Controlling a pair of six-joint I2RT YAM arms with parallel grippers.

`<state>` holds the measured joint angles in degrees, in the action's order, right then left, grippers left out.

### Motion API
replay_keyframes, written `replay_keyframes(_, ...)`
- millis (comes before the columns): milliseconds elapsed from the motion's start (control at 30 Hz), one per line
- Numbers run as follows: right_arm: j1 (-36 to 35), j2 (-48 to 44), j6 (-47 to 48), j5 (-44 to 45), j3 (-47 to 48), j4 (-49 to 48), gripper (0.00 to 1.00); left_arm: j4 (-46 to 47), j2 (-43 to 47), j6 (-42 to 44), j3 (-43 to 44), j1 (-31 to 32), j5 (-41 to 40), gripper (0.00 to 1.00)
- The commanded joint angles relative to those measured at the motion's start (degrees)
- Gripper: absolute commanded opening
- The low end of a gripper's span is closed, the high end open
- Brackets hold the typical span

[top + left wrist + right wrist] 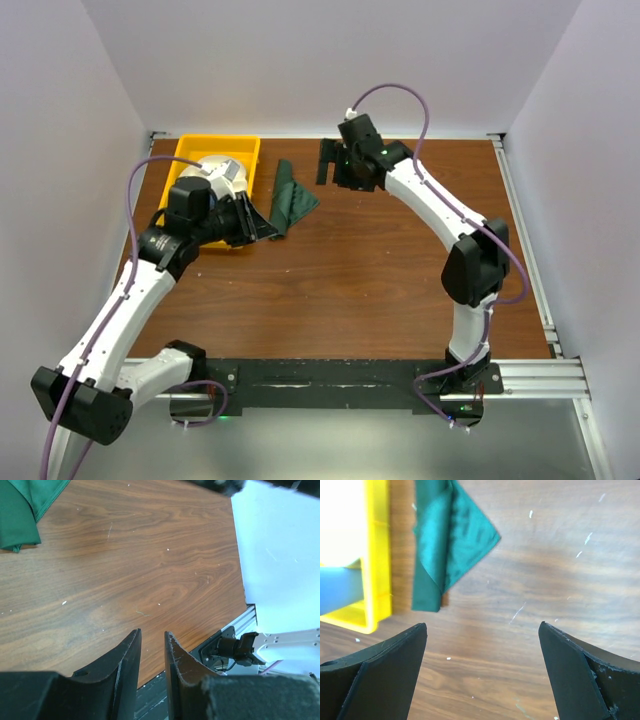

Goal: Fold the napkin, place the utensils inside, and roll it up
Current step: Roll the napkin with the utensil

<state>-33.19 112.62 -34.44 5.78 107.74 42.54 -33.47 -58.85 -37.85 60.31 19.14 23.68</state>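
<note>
Both empty: right gripper (482, 630) wide, left gripper (152, 633) barely parted.

A robot laboratory cell, it seems — plain white panel walls (300, 60) enclose a brown wood-grain surface (350, 270). At its near edge lies a silver aluminium frame rail (540, 378), where a white-and-black left robot arm (110, 320) and a matching right robot arm (430, 200) are bolted.

From overhead, the left arm (185, 215) hid much of the yellow tray (240, 145) and the lower-left edge of the napkin (295, 198). The right wrist view's left edge cut off the tray, a blue cup (337, 594) and an overexposed white shape (340, 520).
</note>
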Motion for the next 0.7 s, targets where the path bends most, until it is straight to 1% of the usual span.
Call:
replay_keyframes(0, 0.6, 1.6, 4.3, -5.0, -2.3, -4.4, 0.98, 3.0, -0.7, 1.8, 0.9, -0.4, -0.3, 0.31)
replay_keyframes(67, 1.2, 0.7, 2.5, -5.6, -4.3, -6.1, 0.98, 2.9, -3.4, 2.8, 0.6, -0.3, -0.9, 0.32)
replay_keyframes(133, 1.9, -1.9, 1.8, -5.6, -7.2, -7.4, 0.97, 3.3, -5.9, 3.9, 1.2, 0.7, -4.4, 0.33)
replay_keyframes(167, 2.8, -2.7, 1.9, -5.6, -7.8, -6.6, 0.97, 4.3, -8.3, 4.2, 2.3, 1.8, -6.6, 0.36)
replay_keyframes(200, 3.3, -4.2, 2.4, -5.3, -8.3, -5.8, 0.96, 4.6, -9.7, 5.1, 3.3, 3.0, -12.1, 0.37)
replay_keyframes(233, 3.9, -5.1, 3.4, -4.9, -9.8, -4.0, 0.95, 4.6, -11.4, 5.6, 4.7, 5.0, -14.5, 0.38)
replay_keyframes(267, 5.1, -6.1, 3.9, -4.9, -10.8, -3.4, 0.94, 3.5, -15.6, 6.1, 8.4, 6.0, -16.8, 0.40)
replay_keyframes(300, 5.8, -7.1, 4.6, -4.9, -11.8, -3.0, 0.93, 2.7, -17.9, 7.0, 10.4, 7.0, -22.1, 0.40)
replay_keyframes(333, 6.3, -9.5, 5.7, -4.8, -14.5, -2.5, 0.93, 1.9, -20.3, 7.6, 12.6, 8.9, -24.6, 0.40)
replay_keyframes(367, 7.4, -10.7, 6.1, -4.6, -16.0, -2.5, 0.93, 1.1, -25.0, 8.2, 16.2, 9.3, -27.0, 0.36)
replay_keyframes(400, 8.0, -12.3, 6.4, -4.8, -17.6, -2.6, 0.93, 0.8, -27.3, 9.0, 18.0, 9.9, -30.2, 0.32)
replay_keyframes(467, 9.7, -16.1, 6.7, -5.5, -22.6, -3.3, 0.93, 0.9, -33.2, 9.7, 22.0, 11.2, -32.9, 0.24)
replay_keyframes(567, 11.2, -20.7, 7.5, -5.6, -28.3, -3.7, 0.93, 3.5, -39.2, 11.6, 25.6, 12.4, -37.5, 0.20)
replay_keyframes(667, 12.2, -24.7, 8.7, -5.6, -32.7, -4.1, 0.93, 5.5, -44.9, 13.4, 29.1, 12.9, -39.4, 0.19)
